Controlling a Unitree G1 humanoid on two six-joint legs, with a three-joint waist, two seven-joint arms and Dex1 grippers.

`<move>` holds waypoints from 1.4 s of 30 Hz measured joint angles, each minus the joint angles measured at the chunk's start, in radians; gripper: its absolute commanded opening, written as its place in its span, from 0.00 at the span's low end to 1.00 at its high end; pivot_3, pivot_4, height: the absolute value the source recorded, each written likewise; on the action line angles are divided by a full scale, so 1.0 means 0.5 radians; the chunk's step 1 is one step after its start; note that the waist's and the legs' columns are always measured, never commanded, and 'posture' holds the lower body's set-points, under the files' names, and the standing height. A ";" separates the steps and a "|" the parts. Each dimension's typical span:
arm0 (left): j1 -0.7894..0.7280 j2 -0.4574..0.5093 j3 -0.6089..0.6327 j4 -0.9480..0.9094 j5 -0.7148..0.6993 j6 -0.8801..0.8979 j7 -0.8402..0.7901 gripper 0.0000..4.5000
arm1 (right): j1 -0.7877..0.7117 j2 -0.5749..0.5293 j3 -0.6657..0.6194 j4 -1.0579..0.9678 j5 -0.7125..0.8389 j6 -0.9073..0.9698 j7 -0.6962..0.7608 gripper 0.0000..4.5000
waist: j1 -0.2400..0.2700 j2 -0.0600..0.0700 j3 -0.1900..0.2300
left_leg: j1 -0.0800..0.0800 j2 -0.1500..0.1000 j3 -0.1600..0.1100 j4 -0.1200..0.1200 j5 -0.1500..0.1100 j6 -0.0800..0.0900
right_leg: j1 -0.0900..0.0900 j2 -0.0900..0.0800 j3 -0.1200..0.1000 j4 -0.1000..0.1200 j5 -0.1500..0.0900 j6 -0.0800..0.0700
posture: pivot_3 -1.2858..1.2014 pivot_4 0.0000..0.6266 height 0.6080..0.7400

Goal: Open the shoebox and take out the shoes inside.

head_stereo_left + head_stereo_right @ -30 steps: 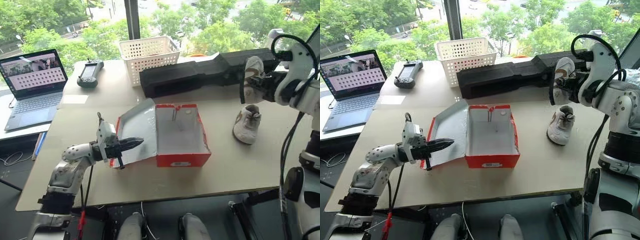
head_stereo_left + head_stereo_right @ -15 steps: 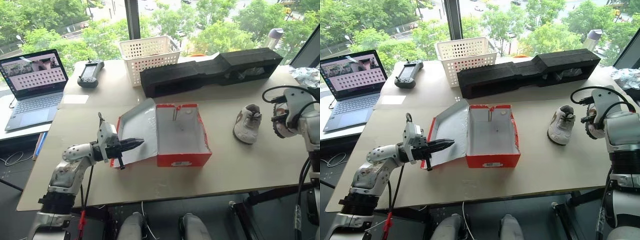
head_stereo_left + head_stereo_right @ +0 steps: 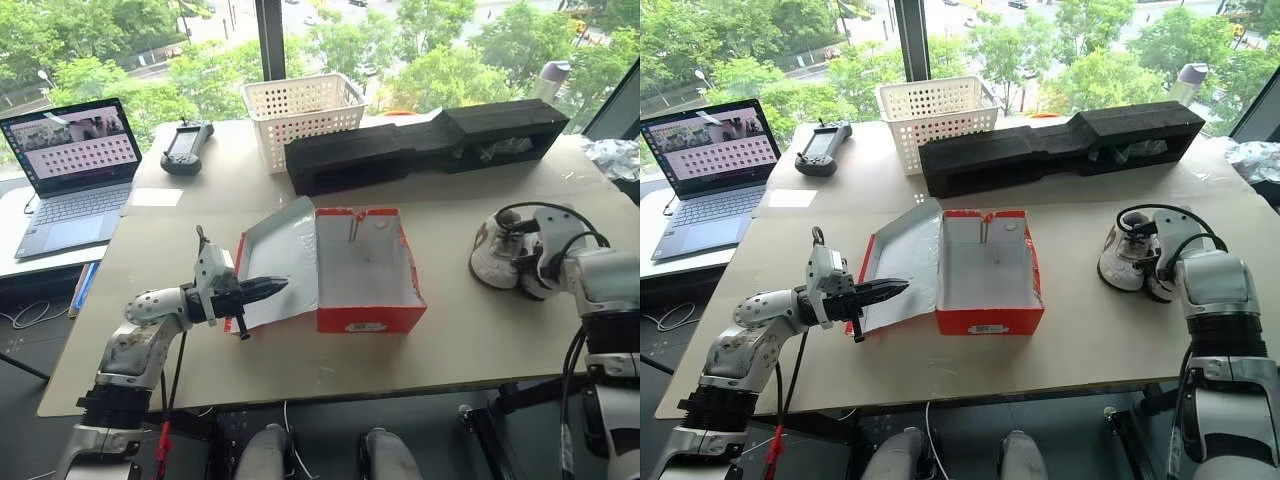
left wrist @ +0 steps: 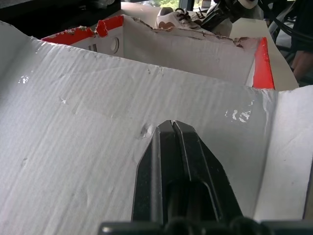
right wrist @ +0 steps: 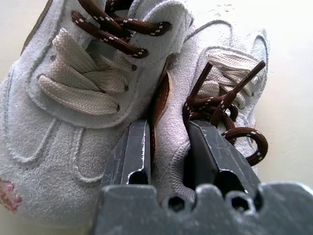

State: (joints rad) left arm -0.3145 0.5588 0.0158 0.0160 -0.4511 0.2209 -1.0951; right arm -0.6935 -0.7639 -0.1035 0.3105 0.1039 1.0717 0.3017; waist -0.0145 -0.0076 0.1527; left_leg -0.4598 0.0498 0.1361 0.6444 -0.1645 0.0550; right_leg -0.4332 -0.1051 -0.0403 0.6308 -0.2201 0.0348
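I see a pale wooden table (image 3: 330,370) filling mid-frame, daylit windows (image 3: 120,40) with green trees across the top, and a dark window post (image 3: 268,40) at upper centre.

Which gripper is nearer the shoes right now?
Right. The right gripper is at the shoes, its fingers astride one shoe's side wall. The left gripper rests shut on the shoebox lid, across the box from them.

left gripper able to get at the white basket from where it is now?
Probably not directly. The left gripper is shut, resting on the shoebox lid; the white basket sits far back across the table, though nothing blocks the way.
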 measured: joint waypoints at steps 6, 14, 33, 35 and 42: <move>0.000 -0.002 0.000 0.000 0.000 -0.002 -0.013 0.00 | -0.003 -0.093 0.039 -0.090 -0.007 0.055 0.077 0.90 | -0.001 0.002 0.001 | -0.001 -0.001 0.002 0.000 0.001 0.001 | -0.004 -0.002 0.003 0.002 0.001 -0.001 | 0.52 0.24 0.95; -0.008 -0.006 0.002 0.008 0.000 -0.006 -0.042 0.00 | -0.111 -0.476 0.038 -0.538 0.095 0.278 0.392 0.90 | -0.005 0.003 0.001 | -0.001 0.001 0.003 -0.001 0.001 0.001 | -0.004 -0.001 0.003 0.000 0.000 -0.002 | 0.52 0.24 0.95; -0.123 -0.238 0.539 0.063 0.125 0.268 1.236 0.00 | 0.402 0.371 -0.392 -1.299 0.509 0.014 0.222 0.90 | 0.026 0.001 0.001 | -0.001 -0.003 -0.001 0.005 0.004 0.010 | 0.005 -0.004 0.000 -0.002 0.009 0.009 | 0.52 0.24 0.95; -0.096 -0.273 0.635 0.006 0.149 0.300 1.429 0.00 | 0.525 0.375 -0.350 -1.296 0.375 -0.119 0.101 0.90 | 0.022 0.001 0.001 | -0.001 -0.003 0.001 0.005 0.004 0.010 | 0.004 -0.004 0.001 -0.002 0.011 0.009 | 0.52 0.24 0.95; 0.078 -0.367 0.809 -0.027 0.263 0.308 1.875 0.00 | 0.869 0.618 -0.168 -1.167 0.106 -0.834 -0.091 0.90 | -0.003 0.000 0.001 | 0.010 -0.001 0.001 0.004 0.004 0.006 | 0.013 -0.002 0.000 -0.002 0.010 0.007 | 0.52 0.24 0.95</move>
State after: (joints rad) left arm -0.2757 0.3752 0.4204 0.0027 -0.3197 0.3749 -0.1577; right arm -0.2590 -0.4548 -0.1874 -0.2732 0.1570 0.6546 0.2561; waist -0.0158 -0.0075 0.1530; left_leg -0.4549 0.0494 0.1368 0.6465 -0.1627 0.0582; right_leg -0.4268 -0.1059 -0.0403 0.6298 -0.2153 0.0382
